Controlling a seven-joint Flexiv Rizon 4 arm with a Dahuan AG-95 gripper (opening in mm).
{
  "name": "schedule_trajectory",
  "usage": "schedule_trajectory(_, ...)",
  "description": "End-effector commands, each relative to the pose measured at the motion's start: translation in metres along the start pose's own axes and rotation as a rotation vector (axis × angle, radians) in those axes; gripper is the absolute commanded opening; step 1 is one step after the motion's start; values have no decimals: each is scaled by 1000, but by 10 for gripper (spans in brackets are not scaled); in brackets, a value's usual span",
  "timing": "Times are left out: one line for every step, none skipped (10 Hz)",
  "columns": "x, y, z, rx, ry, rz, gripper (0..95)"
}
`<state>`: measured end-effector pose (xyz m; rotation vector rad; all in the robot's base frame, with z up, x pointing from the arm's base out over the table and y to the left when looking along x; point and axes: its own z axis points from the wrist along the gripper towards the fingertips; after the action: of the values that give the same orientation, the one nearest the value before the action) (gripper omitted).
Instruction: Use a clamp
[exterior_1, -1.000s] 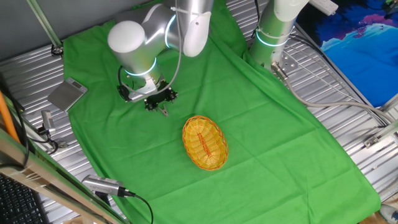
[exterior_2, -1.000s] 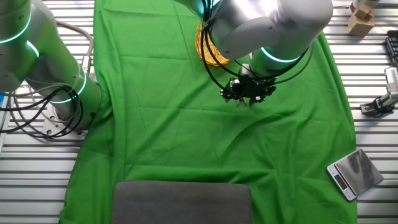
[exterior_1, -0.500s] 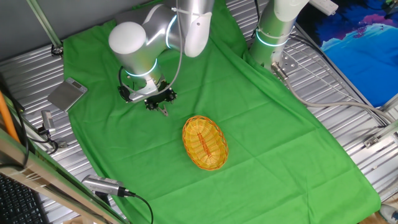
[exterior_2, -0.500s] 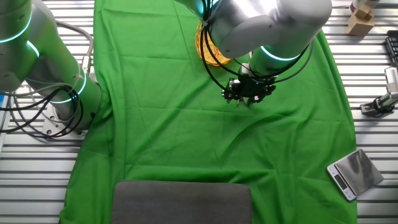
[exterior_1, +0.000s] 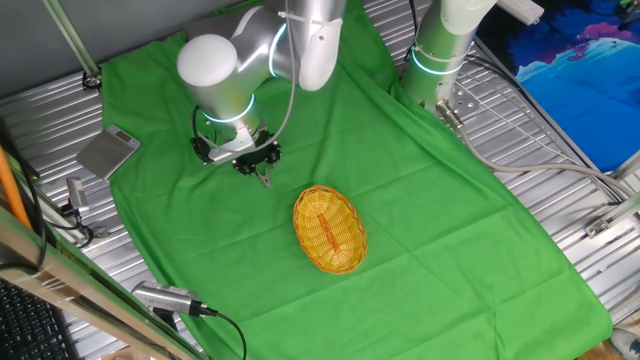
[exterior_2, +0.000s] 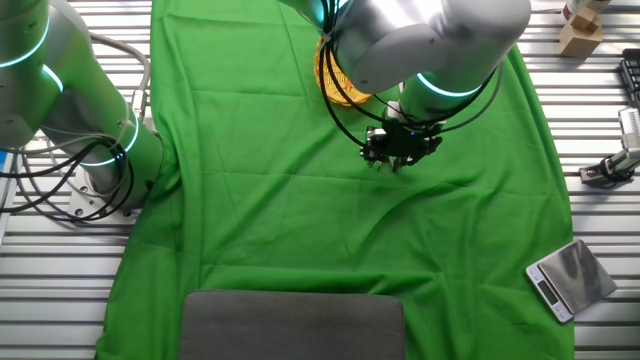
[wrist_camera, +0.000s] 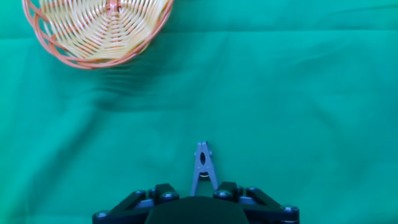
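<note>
the clamp (wrist_camera: 202, 169) is a small grey-beige spring clip, seen in the hand view standing out from between the black fingers of the gripper (wrist_camera: 203, 190), its narrow tip pointing away from the hand and toward the green cloth (wrist_camera: 280, 93). the fingers sit close on either side of its lower end, pressed in on it, so the gripper is clamped on the clamp. in one fixed view the clamp (exterior_1: 266, 178) shows only as a tiny pale sliver poking out below the gripper (exterior_1: 262, 170), low over the cloth (exterior_1: 420, 220); whether its tip touches the fabric cannot be told. in the other fixed view it is too small to make out beneath the gripper (exterior_2: 397, 160).

a wicker basket (exterior_1: 329, 229), oval and yellow with an orange rim, lies on the cloth near the gripper but apart from it. in the hand view the basket (wrist_camera: 96, 28) fills the upper left corner, well clear of the clamp. in the other fixed view the basket (exterior_2: 338, 82) is mostly hidden behind the silver arm (exterior_2: 430, 45).

the cloth covers the ribbed metal surface (exterior_1: 560, 150). a small flat scale (exterior_2: 568, 279) rests on the surface past the cloth's edge, and a dark grey mat (exterior_2: 293, 325) lies on the cloth at the near edge in that view.
</note>
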<state>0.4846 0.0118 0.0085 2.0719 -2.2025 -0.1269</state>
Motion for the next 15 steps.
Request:
schedule_trajectory(0,0,0,2,-3,-4,380)
schedule_trajectory(0,0,0,4,-3,-5,380)
schedule_trajectory(0,0,0,6,-3,-5,380)
schedule_trajectory(0,0,0,7,-3,-3,380)
schedule_trajectory(0,0,0,7,-4,0,190)
schedule_trajectory(0,0,0,7,-5,2,190)
schedule_trajectory(0,0,0,7,-6,5,190)
schedule_trajectory(0,0,0,8,-7,10,0)
schedule_trajectory(0,0,0,8,-7,22,0)
schedule_trajectory(0,0,-1,8,-8,33,0)
schedule_trajectory(0,-1,-3,8,-11,51,0)
schedule_trajectory(0,-1,-5,8,-12,63,0)
schedule_trajectory(0,-2,-10,8,-12,78,0)
schedule_trajectory(0,-4,-18,6,-8,92,0)
schedule_trajectory(-1,-7,-30,0,-3,124,0)
